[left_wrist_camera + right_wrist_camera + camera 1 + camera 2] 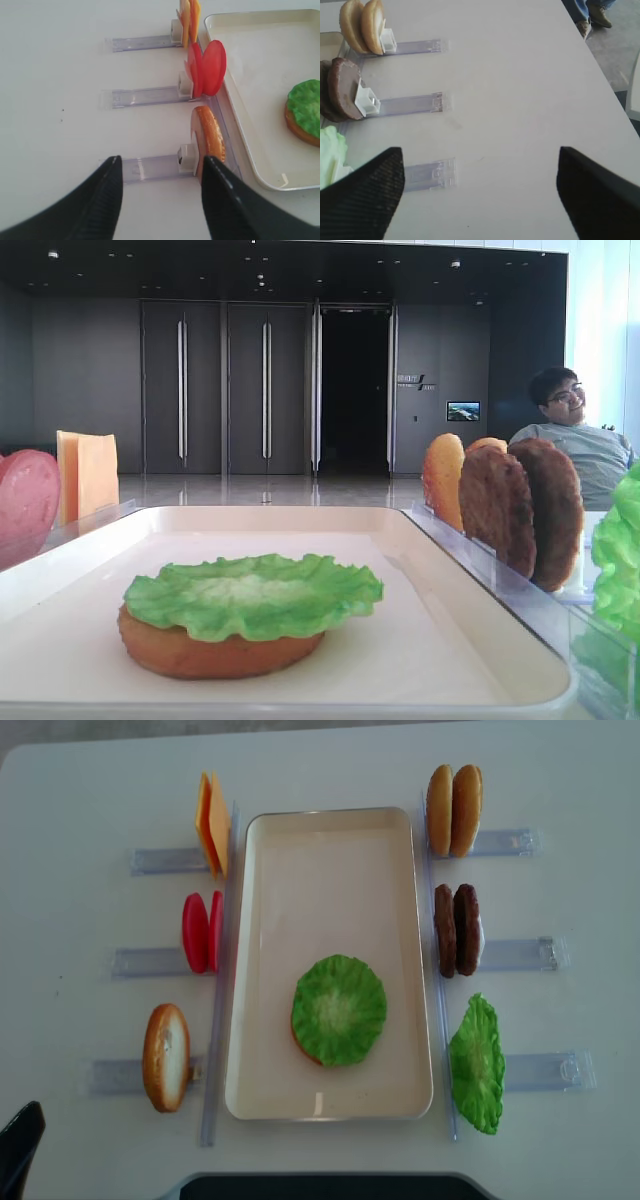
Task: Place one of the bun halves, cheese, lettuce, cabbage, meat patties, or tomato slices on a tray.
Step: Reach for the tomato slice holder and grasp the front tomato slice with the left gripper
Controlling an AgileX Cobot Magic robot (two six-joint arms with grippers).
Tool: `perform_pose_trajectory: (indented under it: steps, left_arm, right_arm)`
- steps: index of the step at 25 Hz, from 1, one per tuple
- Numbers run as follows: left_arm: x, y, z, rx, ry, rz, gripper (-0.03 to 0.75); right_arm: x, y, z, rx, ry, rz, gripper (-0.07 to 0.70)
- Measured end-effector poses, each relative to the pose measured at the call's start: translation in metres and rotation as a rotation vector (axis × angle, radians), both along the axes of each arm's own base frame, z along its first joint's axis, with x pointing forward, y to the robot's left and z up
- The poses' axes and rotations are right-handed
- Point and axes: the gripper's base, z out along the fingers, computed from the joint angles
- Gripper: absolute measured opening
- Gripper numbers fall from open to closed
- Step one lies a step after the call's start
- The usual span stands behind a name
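On the cream tray [330, 890] a green lettuce leaf [339, 1010] lies over a bun half [302, 1048]. Left of the tray, upright in clear holders, stand cheese [211, 823], tomato slices [201, 931] and one bun half [165, 1057]. On its right stand two bun halves [453, 810], meat patties [457, 930] and another lettuce leaf [477, 1063]. My left gripper [161, 159] is open and empty, well above the table just short of the left bun half [210, 140]. My right gripper [479, 150] is wide open over bare table, holding nothing.
Clear plastic holder rails [160, 962] stick out from both long sides of the tray. The table's right edge [600, 65] drops to the floor. A seated person [575, 430] is in the background. A dark base [320, 1187] shows at the near table edge.
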Motion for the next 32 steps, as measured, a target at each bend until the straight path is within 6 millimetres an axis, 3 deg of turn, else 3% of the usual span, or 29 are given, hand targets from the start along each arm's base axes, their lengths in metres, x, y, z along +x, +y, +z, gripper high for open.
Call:
perform_pose_trajectory:
  steps: [32]
  left_arm:
    - [0.0, 0.0, 0.0, 0.0, 0.0, 0.0, 0.391]
  right_arm:
    - [0.0, 0.0, 0.0, 0.0, 0.0, 0.0, 0.587]
